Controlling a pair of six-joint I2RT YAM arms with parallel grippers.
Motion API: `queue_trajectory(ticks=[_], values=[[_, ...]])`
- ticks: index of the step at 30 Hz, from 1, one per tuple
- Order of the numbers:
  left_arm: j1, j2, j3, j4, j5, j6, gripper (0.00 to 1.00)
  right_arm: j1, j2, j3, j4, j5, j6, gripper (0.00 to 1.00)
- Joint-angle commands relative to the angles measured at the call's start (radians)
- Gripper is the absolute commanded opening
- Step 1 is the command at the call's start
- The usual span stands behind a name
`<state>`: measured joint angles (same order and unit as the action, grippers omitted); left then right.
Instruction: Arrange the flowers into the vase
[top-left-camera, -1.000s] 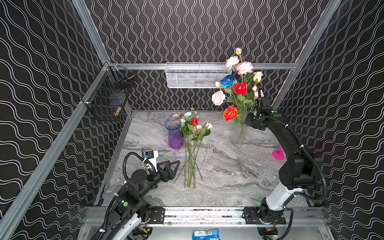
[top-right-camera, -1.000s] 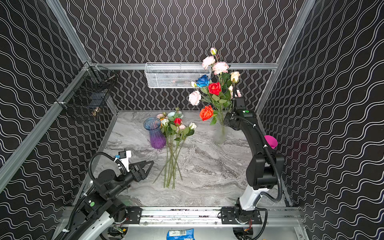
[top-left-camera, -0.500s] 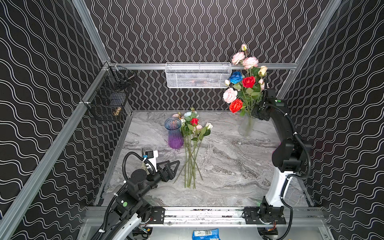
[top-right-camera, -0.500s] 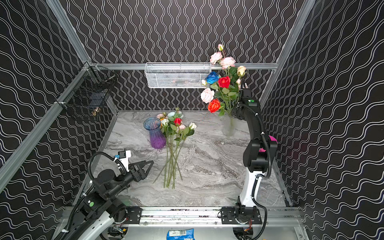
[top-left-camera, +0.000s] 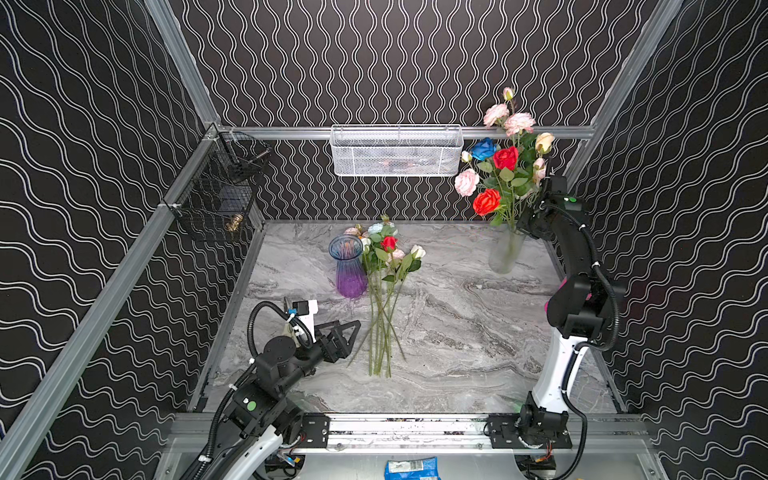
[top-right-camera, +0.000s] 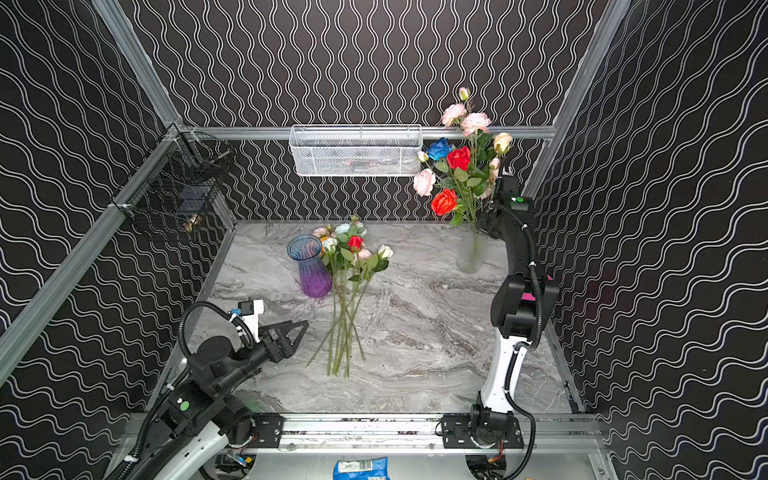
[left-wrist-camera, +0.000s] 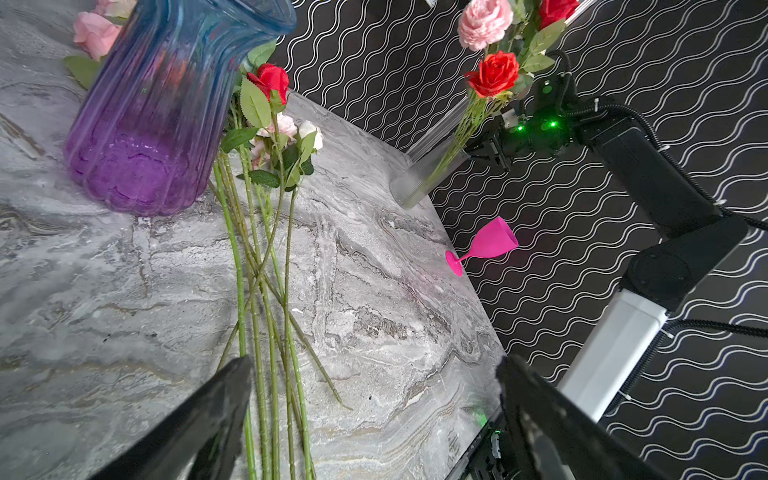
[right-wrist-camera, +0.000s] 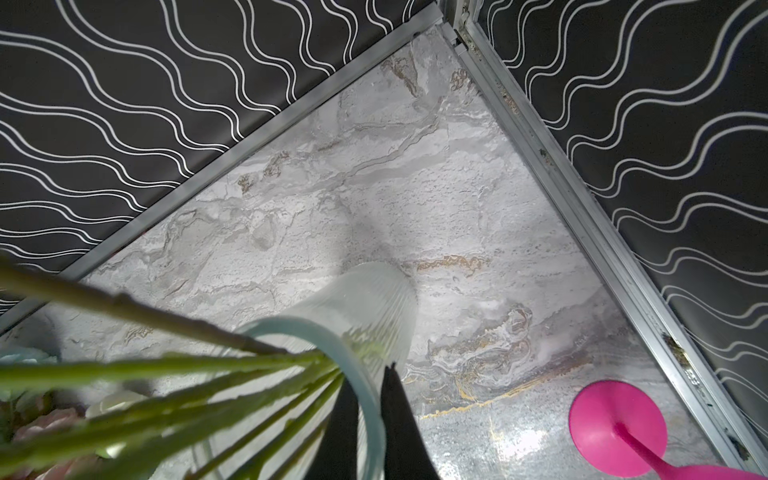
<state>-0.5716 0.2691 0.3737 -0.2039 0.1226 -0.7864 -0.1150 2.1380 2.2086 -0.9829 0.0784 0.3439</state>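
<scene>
A clear ribbed vase is near the back right corner and holds a bouquet of flowers with pink, red, blue and cream blooms. My right gripper is shut on its rim, one finger inside and one outside. I cannot tell whether its base touches the table. More flowers lie on the marble with stems toward the front, beside a purple-blue vase. My left gripper hangs open just left of the stem ends, holding nothing.
A pink goblet stands by the right wall, near the right arm. A white wire basket hangs on the back wall and a black wire basket on the left wall. A blue packet lies in front of the rail.
My right gripper has carried the clear vase and its bouquet to the right and back, toward the corner. The left arm and the loose flowers have not moved.
</scene>
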Motion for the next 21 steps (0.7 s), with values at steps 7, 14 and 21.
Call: queue_trajectory(ticks=[7,14,21], values=[[-0.002,0.001,0.004,0.012,-0.004,0.013,0.95,-0.002,0.009,0.043,-0.018,-0.050,0.027,0.00],[-0.001,-0.002,0.008,0.006,-0.006,0.013,0.95,0.000,-0.019,0.003,-0.003,-0.050,0.021,0.14],[-0.001,-0.002,0.026,-0.012,-0.018,0.025,0.95,0.000,-0.056,-0.048,0.025,-0.055,0.020,0.29]])
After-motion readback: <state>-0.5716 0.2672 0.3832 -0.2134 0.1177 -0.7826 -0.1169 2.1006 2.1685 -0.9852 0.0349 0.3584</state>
